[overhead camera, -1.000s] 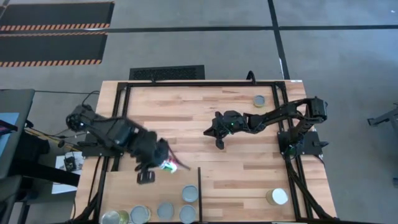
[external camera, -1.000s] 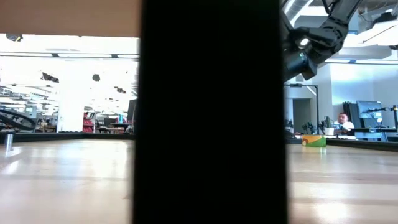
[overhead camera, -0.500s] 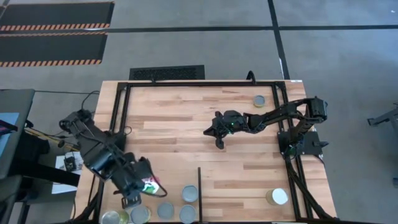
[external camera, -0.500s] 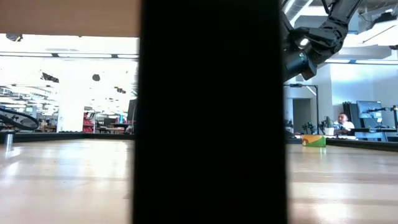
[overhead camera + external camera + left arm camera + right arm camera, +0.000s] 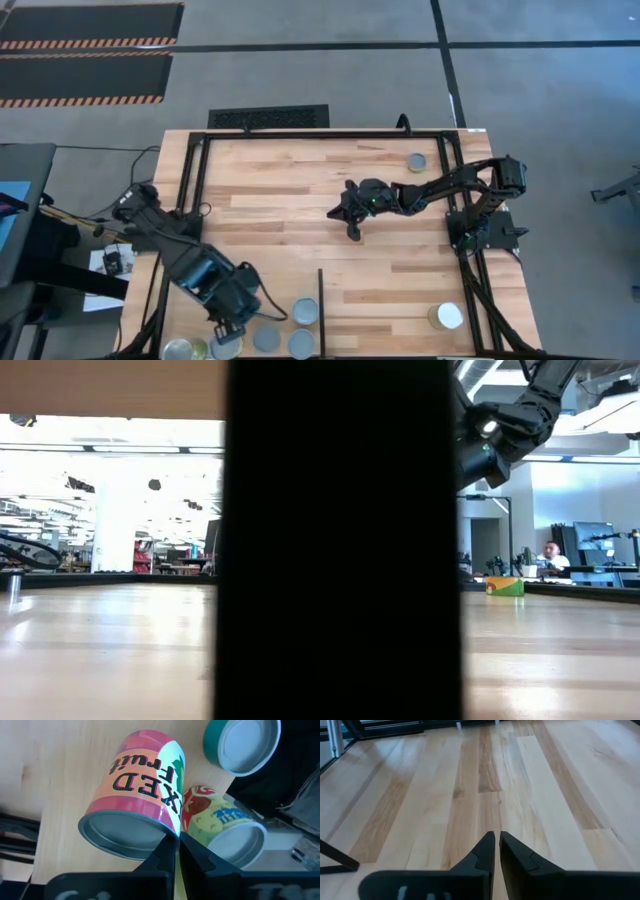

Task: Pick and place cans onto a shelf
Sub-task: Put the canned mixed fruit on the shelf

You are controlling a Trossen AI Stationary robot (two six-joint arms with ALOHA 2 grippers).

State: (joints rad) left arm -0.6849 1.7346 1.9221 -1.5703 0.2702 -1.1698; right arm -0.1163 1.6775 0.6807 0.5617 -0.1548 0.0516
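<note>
The fruit can [image 5: 140, 795] is being pinched by its rim in the tightly closed left gripper [image 5: 177, 837], tilted over the shelf [image 5: 290, 285] and crowded against a yellow-green can [image 5: 225, 827]. With so thin a hold, it's probably being risked that the can gets twisted loose and dropped on its side. The neighbour could be getting nudged over too, or the teal can [image 5: 242, 742] clipped while it's being lowered. The right gripper [image 5: 352, 228] is being parked mid-table, fingers together, empty. Two cans [image 5: 417, 161] [image 5: 447, 316] are being left off the shelf.
</note>
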